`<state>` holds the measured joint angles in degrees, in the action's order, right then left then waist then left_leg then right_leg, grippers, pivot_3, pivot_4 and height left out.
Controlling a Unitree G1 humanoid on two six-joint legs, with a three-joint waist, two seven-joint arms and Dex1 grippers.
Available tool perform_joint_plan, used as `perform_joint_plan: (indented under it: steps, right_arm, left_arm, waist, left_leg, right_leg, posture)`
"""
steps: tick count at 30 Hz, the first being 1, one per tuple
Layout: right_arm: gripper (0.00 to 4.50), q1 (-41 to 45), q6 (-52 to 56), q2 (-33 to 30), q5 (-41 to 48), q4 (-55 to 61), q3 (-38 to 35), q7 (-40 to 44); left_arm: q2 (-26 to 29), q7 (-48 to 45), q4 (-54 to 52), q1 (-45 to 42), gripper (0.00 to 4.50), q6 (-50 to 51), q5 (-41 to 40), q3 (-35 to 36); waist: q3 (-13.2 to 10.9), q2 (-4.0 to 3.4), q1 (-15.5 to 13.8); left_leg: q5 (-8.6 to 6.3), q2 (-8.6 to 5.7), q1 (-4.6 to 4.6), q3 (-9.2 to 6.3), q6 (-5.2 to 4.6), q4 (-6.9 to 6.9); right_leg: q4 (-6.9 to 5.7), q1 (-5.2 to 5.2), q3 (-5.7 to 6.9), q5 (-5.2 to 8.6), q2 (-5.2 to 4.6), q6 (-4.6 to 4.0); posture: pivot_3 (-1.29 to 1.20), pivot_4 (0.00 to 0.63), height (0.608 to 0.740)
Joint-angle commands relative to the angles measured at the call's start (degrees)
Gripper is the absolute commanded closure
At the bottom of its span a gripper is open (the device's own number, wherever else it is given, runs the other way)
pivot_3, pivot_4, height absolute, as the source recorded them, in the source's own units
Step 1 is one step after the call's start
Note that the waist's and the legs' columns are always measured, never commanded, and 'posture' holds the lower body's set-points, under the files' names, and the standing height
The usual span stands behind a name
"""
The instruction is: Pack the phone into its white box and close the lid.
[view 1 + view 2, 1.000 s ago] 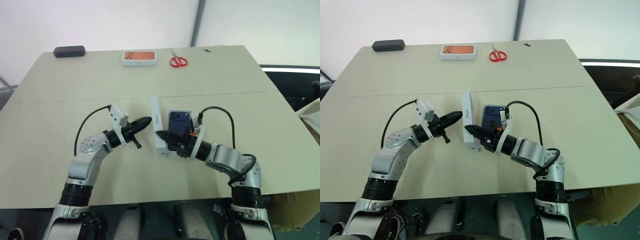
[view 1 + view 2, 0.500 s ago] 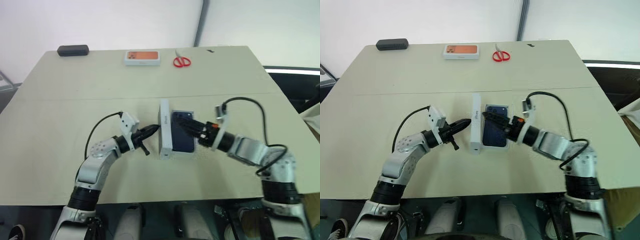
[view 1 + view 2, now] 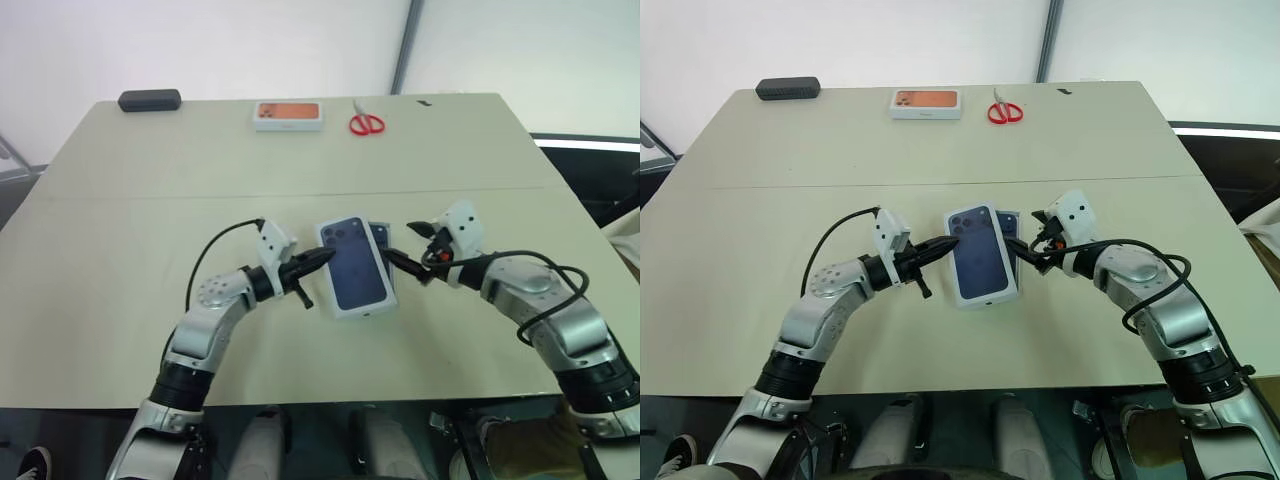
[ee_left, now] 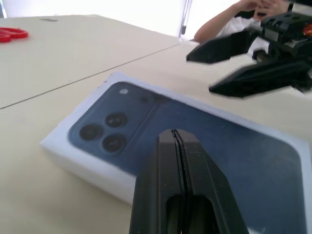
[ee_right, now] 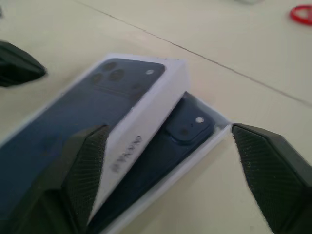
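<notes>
Phone (image 5: 183, 130), slim and navy, is lying in the shallow white cardboard box (image 5: 214, 134); the printed white lid (image 3: 355, 265) is sitting askew, half covering it. Left gripper (image 3: 322, 260) is pinched closed at the lid's edge, right gripper (image 3: 400, 265) is standing wide, empty.

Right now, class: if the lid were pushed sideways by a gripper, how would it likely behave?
The lid looks like a stiff cardboard shell, so it should probably slide as one piece, not flex. It lies skewed, partly over the white box holding the phone, so a push may pivot it. The table looks smooth, so it likely skids easily.
</notes>
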<state>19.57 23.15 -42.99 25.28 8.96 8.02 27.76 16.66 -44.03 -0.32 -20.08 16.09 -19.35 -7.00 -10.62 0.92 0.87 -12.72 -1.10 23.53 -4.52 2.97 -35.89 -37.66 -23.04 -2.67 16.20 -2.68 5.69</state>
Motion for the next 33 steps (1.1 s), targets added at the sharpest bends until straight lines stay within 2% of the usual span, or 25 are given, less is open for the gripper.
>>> perform_joint_plan:
  steps: [1,4,5,8,11,13,24,33]
  right_arm:
    - [2.45,-0.7,-6.3,0.1,-8.8,-0.7,1.2,0.9]
    - [4.07,-1.2,-6.9,2.2,-9.8,-1.1,0.3,2.1]
    - [4.44,-1.2,-7.4,2.5,-10.8,-1.1,0.3,2.4]
    - [4.44,-1.0,-9.4,2.7,-14.3,-1.7,1.0,3.8]
    - [4.44,-1.2,-11.2,2.8,-16.7,-2.1,1.3,5.5]
    - [4.44,-1.7,-11.2,3.1,-15.4,-0.8,0.8,8.2]
    - [4.44,-2.8,-12.6,3.5,-18.9,0.0,0.1,10.6]
    - [4.44,-2.8,-13.1,3.5,-19.6,-1.2,-1.9,11.4]
  left_arm:
    - [3.5,-2.0,-2.8,1.6,4.50,0.2,-1.0,2.5]
    - [5.9,-2.7,-2.5,2.5,4.50,0.4,-1.1,3.7]
    - [6.3,-2.8,-2.2,2.8,4.50,0.6,-1.2,3.9]
    - [7.2,-3.0,0.0,3.5,4.50,0.6,0.3,3.0]
    - [5.2,-2.2,1.8,3.6,4.50,-1.1,2.1,1.0]
    - [3.8,-1.5,2.1,2.7,4.50,0.0,2.4,0.1]
    - [-2.1,0.5,5.2,-1.8,4.50,0.6,3.9,-2.1]
    - [-3.2,0.1,6.8,-4.0,4.50,0.4,4.1,-2.0]
  waist:
    - [0.0,0.00,0.1]
    - [0.0,0.00,0.0]
    - [0.0,0.00,-0.1]
    - [0.0,-0.01,-0.1]
    - [0.0,-0.01,-0.1]
    - [0.0,0.00,-0.2]
    - [0.0,0.01,-0.1]
    - [0.0,0.01,-0.1]
  left_leg:
    - [0.00,0.00,0.00,0.00,0.00,0.01]
    - [0.00,0.02,0.00,-0.05,0.00,0.05]
    - [0.00,0.03,0.00,-0.09,0.00,0.04]
    - [0.00,0.01,-0.01,-0.13,0.00,-0.01]
    - [0.00,0.00,-0.02,-0.14,0.00,0.00]
    - [0.00,-0.01,-0.02,-0.14,0.00,-0.01]
    - [0.00,-0.03,-0.06,-0.16,0.00,-0.02]
    - [0.00,-0.05,-0.06,-0.16,0.00,-0.05]
  right_leg:
    - [0.01,0.00,0.00,0.00,0.00,0.00]
    - [0.02,-0.01,0.02,0.00,-0.01,-0.01]
    - [0.02,0.00,0.01,0.00,-0.01,-0.01]
    - [0.02,0.06,0.01,0.00,-0.06,-0.01]
    - [0.10,0.10,0.02,0.00,-0.08,-0.01]
    - [0.11,0.13,0.04,0.00,-0.10,-0.01]
    - [0.11,0.19,0.09,-0.01,-0.08,0.00]
    - [0.11,0.24,0.12,-0.01,-0.08,0.00]
  posture:
    - [0.00,0.150,0.740]
    - [0.00,0.150,0.740]
    - [0.00,0.150,0.740]
    - [0.00,0.150,0.740]
    - [0.00,0.150,0.740]
    - [0.00,0.150,0.740]
    - [0.00,0.150,0.740]
    - [0.00,0.150,0.740]
